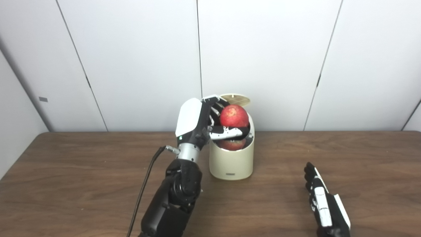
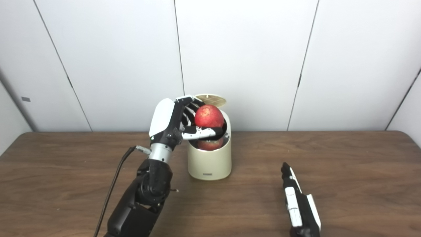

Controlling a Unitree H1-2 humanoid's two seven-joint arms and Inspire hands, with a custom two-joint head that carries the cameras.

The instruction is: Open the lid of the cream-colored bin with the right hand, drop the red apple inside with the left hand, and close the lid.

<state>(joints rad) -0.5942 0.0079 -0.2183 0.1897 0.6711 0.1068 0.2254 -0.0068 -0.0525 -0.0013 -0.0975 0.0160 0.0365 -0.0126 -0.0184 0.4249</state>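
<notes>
Round red apple (image 1: 234, 116): firm, smooth, likely slippery; best cupped around its widest part. Held over open cream-coloured plastic bin (image 1: 231, 163) by left hand (image 1: 210, 123), fingers (image 1: 227, 132) wrapped. Right hand (image 1: 324, 204): fingers extended, empty, above brown wooden worktop (image 1: 65, 184).

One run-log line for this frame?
lid: open | left hand: holds red apple over bin | right hand: above table, empty

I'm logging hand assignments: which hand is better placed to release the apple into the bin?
The left hand. Its fingers already hold the red apple right over the open mouth of the cream bin. The right hand is above the table, apart from the bin.
</notes>
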